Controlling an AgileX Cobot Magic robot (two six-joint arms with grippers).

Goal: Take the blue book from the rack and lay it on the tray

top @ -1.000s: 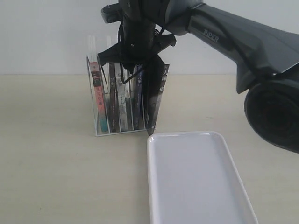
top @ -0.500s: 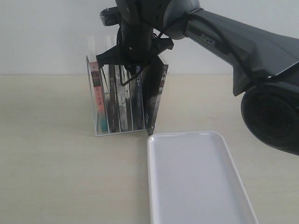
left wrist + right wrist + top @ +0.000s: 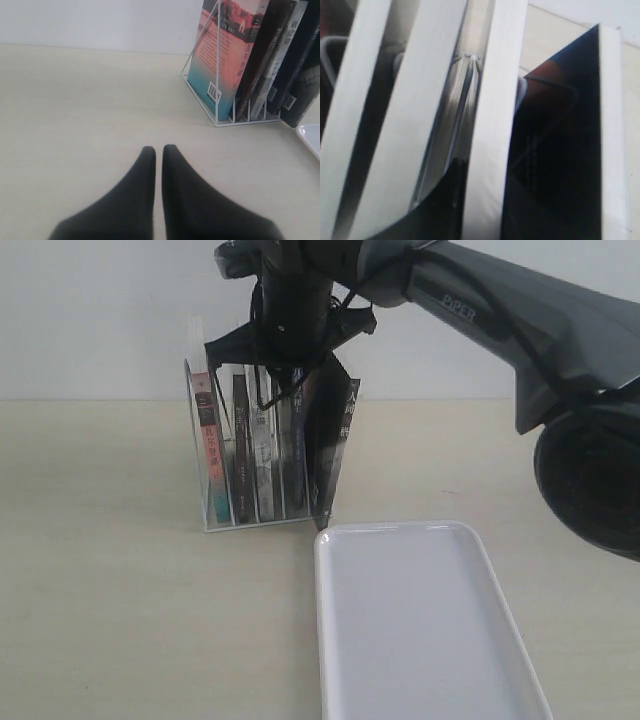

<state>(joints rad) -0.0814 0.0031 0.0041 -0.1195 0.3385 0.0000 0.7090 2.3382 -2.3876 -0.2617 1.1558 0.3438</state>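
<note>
The rack point(image 3: 215, 515) stands on the table holding several upright books. The blue book point(image 3: 296, 455) shows its narrow dark spine near the rack's right end, beside a larger black book point(image 3: 338, 445) that leans outward. My right gripper point(image 3: 290, 380) reaches down from above and is shut on the blue book's top edge. In the right wrist view its fingers point(image 3: 447, 200) press either side of the white page block point(image 3: 495, 100). The white tray point(image 3: 420, 630) lies in front of the rack, to the right. My left gripper point(image 3: 159, 149) hovers shut over bare table, away from the rack point(image 3: 200, 95).
A pink-and-teal book point(image 3: 220, 55) fills the rack's leftmost slot, with two dark and grey books point(image 3: 255, 455) between it and the blue one. A white wall stands behind the rack. The tray's corner point(image 3: 310, 137) lies just past the rack's base.
My right gripper has closed on the blue book's top edge and has risen slightly. The tray and the other books have not moved.
</note>
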